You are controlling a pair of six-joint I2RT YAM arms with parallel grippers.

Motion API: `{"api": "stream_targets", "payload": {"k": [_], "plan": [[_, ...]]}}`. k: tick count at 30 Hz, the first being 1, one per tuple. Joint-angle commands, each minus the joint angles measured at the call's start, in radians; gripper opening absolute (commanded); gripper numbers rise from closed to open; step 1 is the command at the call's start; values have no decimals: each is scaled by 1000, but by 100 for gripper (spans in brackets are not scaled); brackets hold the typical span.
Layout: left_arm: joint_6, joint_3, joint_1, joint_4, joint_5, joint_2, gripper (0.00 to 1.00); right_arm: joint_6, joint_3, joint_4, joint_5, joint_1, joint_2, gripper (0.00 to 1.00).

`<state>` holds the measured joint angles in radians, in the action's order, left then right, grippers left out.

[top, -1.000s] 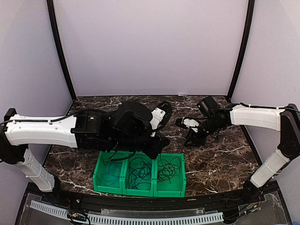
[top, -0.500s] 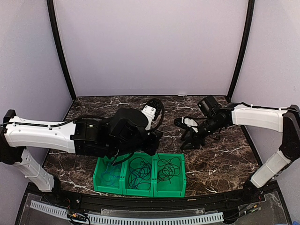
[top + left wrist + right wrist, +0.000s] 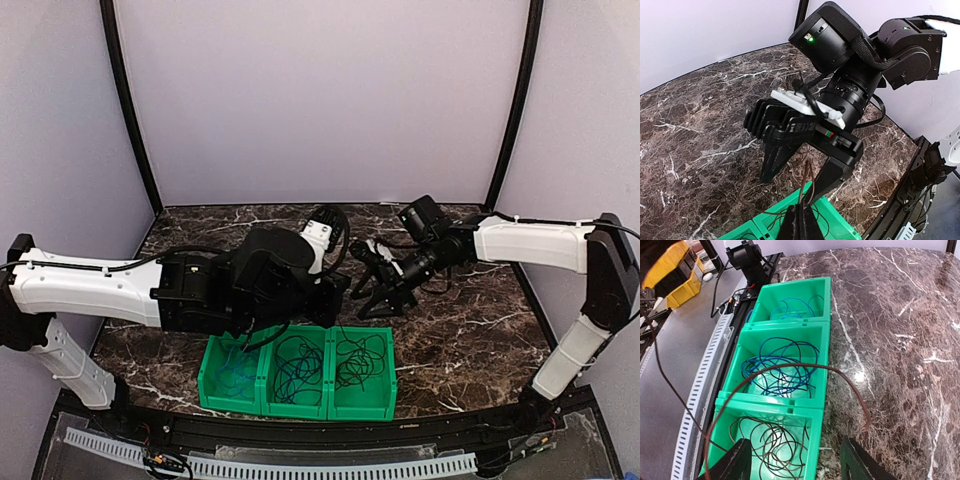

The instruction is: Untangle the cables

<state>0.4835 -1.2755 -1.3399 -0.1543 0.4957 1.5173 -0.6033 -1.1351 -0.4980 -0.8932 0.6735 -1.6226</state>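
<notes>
Bright, even light — sharp (edges bowed).

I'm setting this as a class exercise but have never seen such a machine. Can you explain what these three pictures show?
Two robot arms, the left arm and the right arm, are bolted to a marble table. One picture looks down from above; the other two come from cameras on each wrist. On the table sits a green bin with three compartments holding thin cables, some blue, some dark. The left pincer is shut on a thin brown cable that arcs above the bin; the right pincer is open, holding nothing.
</notes>
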Motion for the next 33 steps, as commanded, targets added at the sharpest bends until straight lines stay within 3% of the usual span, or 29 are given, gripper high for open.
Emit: {"api": "stream_targets", "payload": {"k": [1,6,10,16,23,33], "plan": [[12,19,-4,14,10,-31,0,21,-31,15,-83,12,40,62],[-12,22,-4,29,-96,-4,0,-104,22,-103,34,-22,97,61],[-22,43,-3,55,-253,20,0,-230,102,-197,123,-104,148,62],[-23,61,-4,9,-367,93,0,-329,174,-282,149,-262,182,62],[-25,34,19,-76,-416,197,0,-133,221,-72,311,-352,113,57],[16,8,82,-92,-461,315,0,45,166,38,424,-377,-16,49]]}}
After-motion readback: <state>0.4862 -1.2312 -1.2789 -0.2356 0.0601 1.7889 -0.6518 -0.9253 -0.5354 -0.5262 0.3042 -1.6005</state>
